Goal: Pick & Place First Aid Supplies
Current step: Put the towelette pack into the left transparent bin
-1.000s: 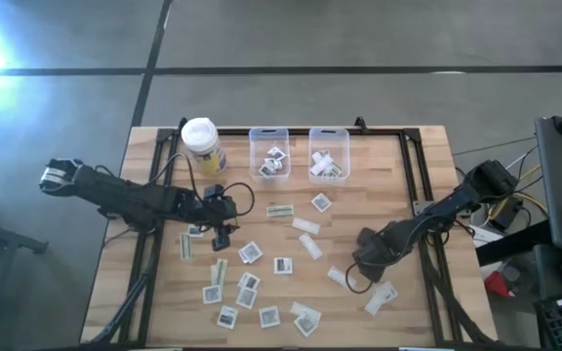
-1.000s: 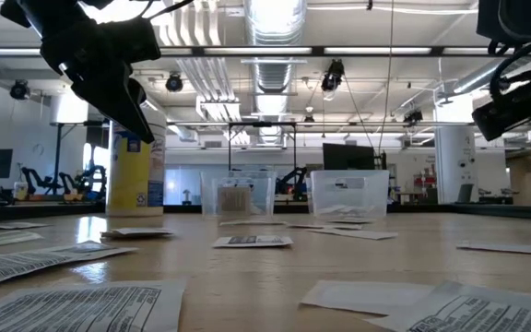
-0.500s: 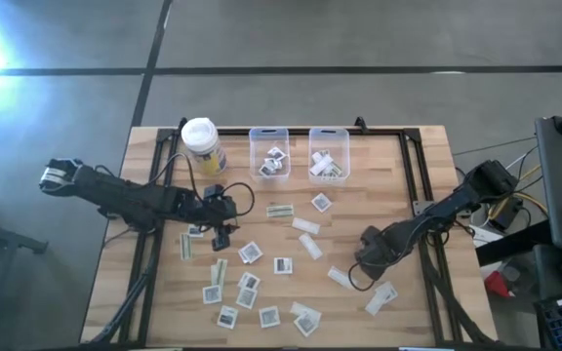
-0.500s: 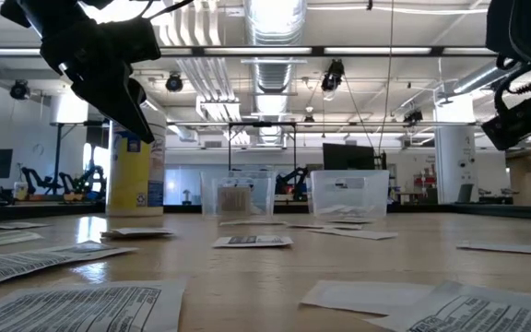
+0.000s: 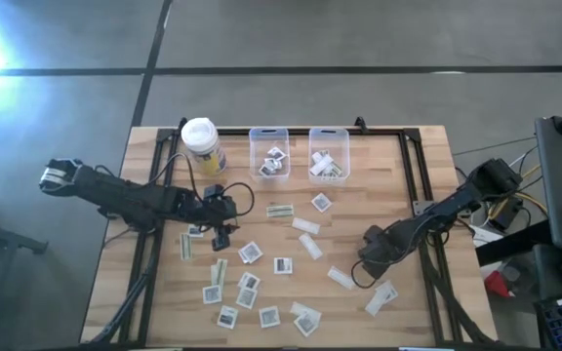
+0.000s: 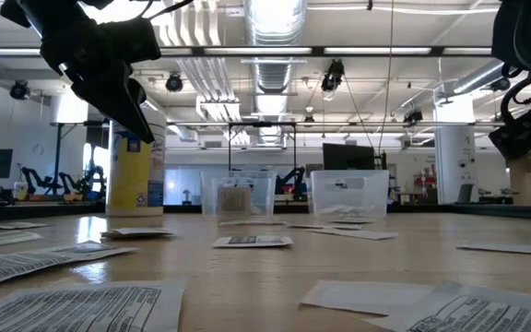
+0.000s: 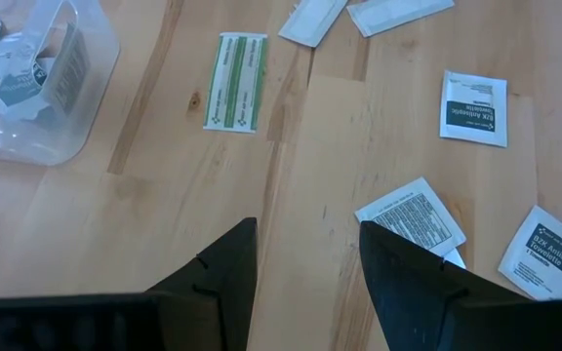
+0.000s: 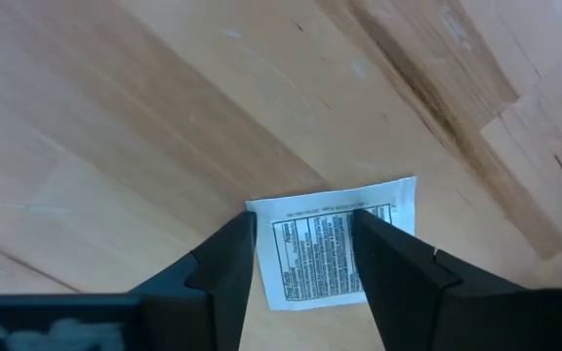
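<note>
High view: the right gripper (image 5: pixel 365 273) has crept slightly toward the near right part of the worktop (image 5: pixel 418 195) over the last second, so a pick looks close; the left gripper (image 5: pixel 224 232) waits mid-left above scattered packets (image 5: pixel 250 253)

Low view: the right arm has drifted rightward and now sits partly out of frame, its gripper low over the table

Left wrist view: fingers parted and empty, a greenish strip (image 7: pixel 236 68) ahead

Right wrist view: jaws partly open, holding nothing, straddling a printed white packet (image 8: pixel 332 239) that lies flat directly beneath the gap, apparently not yet touched
</note>
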### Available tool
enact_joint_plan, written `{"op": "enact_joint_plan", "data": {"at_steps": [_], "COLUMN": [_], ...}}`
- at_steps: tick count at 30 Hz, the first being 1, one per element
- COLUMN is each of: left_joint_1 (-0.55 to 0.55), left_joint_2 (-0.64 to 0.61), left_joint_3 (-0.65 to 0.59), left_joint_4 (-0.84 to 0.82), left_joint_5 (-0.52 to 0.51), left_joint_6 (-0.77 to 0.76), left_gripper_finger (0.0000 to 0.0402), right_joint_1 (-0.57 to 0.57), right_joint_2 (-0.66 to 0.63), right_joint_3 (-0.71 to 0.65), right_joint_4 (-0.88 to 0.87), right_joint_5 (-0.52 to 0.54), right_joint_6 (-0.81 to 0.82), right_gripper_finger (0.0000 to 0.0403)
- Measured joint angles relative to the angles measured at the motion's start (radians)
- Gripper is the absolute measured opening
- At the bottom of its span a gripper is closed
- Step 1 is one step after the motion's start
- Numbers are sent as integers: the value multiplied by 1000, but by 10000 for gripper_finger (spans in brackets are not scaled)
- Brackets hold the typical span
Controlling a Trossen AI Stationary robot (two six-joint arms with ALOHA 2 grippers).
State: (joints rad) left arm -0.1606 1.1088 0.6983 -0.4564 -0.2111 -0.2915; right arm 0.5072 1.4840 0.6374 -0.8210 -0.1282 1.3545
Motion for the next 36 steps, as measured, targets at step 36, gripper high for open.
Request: {"op": "enact_joint_plan", "data": {"at_steps": [36], "left_joint_1": [0], "left_joint_2": [0], "left_joint_3": [0], "left_joint_4": [38], "left_joint_5": [0], "left_joint_6": [4], "left_gripper_finger": [174], "right_joint_1": [2], "right_joint_2": [-106], "right_joint_3": [124], "right_joint_4": [1], "right_joint_5": [113], "right_joint_6": [-165], "right_gripper_finger": [32]}}
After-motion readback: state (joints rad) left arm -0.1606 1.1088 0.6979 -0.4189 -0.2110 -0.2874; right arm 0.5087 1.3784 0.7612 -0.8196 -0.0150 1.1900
